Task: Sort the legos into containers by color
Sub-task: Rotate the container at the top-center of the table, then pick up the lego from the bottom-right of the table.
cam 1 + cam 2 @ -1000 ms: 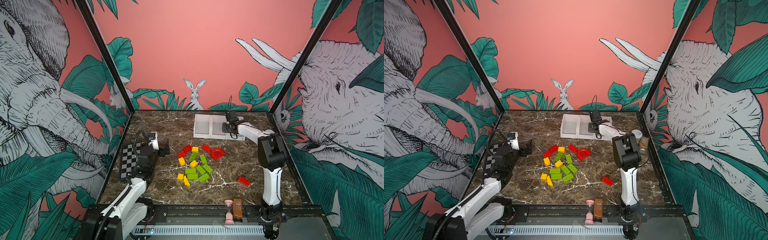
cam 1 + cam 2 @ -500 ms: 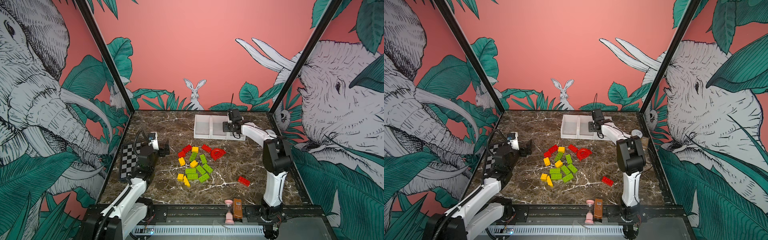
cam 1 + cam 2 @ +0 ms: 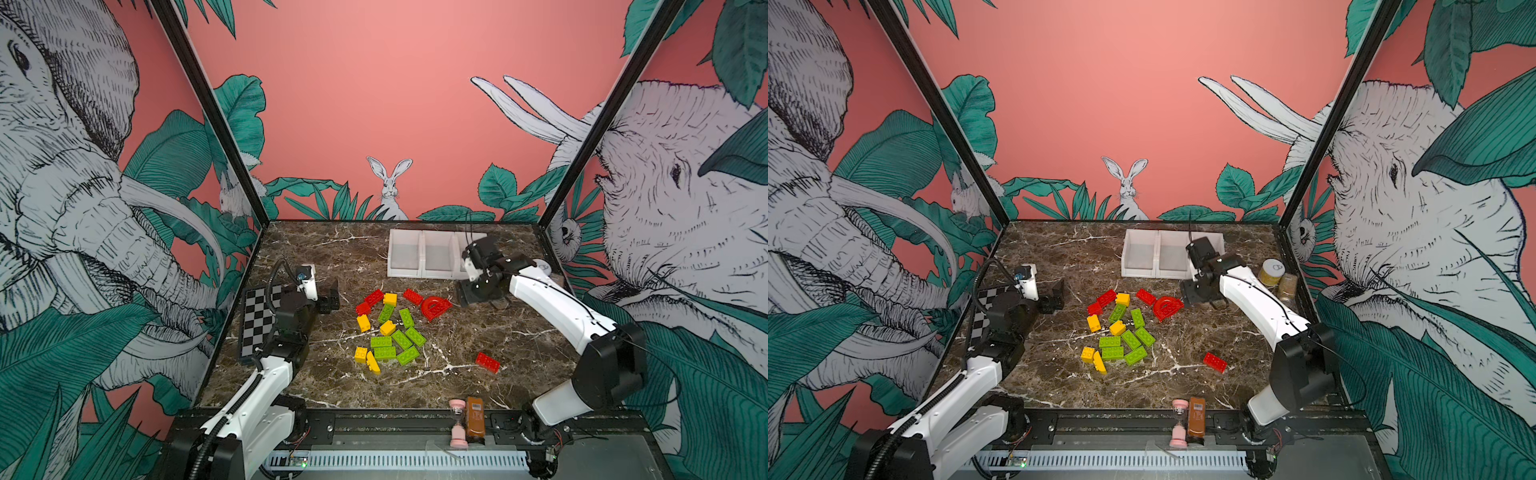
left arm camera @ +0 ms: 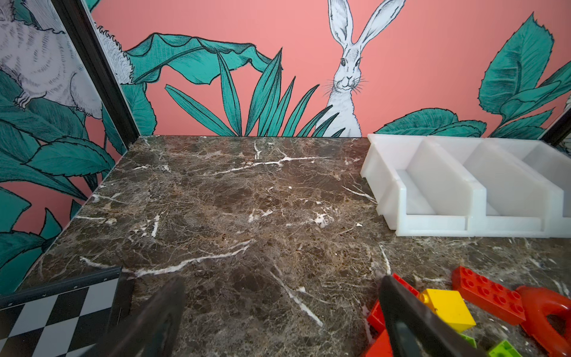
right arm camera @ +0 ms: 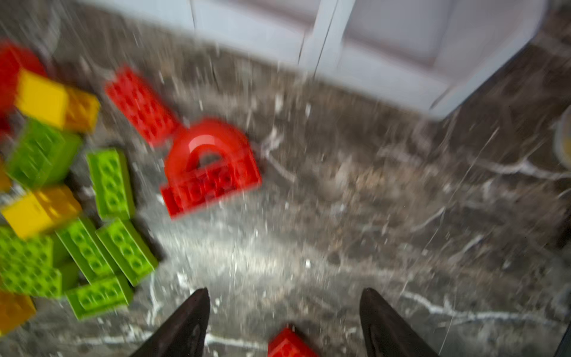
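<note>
The legos (image 3: 388, 328) lie in a loose pile of red, yellow and lime green bricks mid-table, in both top views. A red arch piece (image 3: 434, 307) sits at the pile's right edge, and a lone red brick (image 3: 487, 362) lies apart, nearer the front right. The containers (image 3: 405, 272), three joined white bins, stand at the back. My right gripper (image 3: 478, 297) hovers open and empty above the table between the bins and the arch (image 5: 210, 163); the right wrist view is blurred. My left gripper (image 3: 328, 299) rests open left of the pile, with nothing between its fingers (image 4: 398, 309).
A checkerboard (image 3: 257, 320) lies at the left table edge. Two round jars (image 3: 1271, 272) stand by the right wall beside the bins. A pink hourglass (image 3: 457, 424) and a brown bottle (image 3: 475, 419) sit on the front rail.
My right gripper has pulled back from over the right-hand bin and now hangs above the table beside the red arch. The left arm has not moved.
</note>
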Tool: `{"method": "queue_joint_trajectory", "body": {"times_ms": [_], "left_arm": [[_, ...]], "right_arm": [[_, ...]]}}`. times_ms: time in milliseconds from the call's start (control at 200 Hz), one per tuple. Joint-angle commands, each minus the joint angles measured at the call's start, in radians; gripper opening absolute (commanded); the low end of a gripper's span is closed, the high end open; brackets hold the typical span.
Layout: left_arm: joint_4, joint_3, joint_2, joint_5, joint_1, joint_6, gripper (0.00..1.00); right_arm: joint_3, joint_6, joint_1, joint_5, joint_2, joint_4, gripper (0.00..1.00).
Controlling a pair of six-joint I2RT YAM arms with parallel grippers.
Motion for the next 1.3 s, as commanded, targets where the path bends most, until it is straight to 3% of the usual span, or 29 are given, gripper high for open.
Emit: {"method": "queue_joint_trajectory", "body": {"times_ms": [0, 325, 715, 995, 1295], "left_arm": [[-0.016, -0.006, -0.035, 0.007, -0.003, -0.006, 0.98], [-0.009, 0.0, 0.004, 0.024, -0.002, -0.007, 0.99], [-0.014, 0.001, 0.01, 0.009, -0.003, -0.009, 0.98], [-0.025, 0.006, 0.012, -0.003, -0.003, -0.011, 0.99], [-0.03, 0.008, 0.011, -0.005, -0.003, -0.011, 0.98]], "right_arm": [[-0.106, 0.097, 0.025, -0.01, -0.102, -0.136, 0.77], [-0.34, 0.194, 0.077, -0.013, -0.196, -0.048, 0.8], [-0.361, 0.251, 0.12, 0.09, -0.082, -0.062, 0.81], [-0.364, 0.26, 0.12, 0.08, 0.011, -0.057, 0.82], [-0.409, 0.287, 0.095, 0.054, 0.012, -0.012, 0.76]]}}
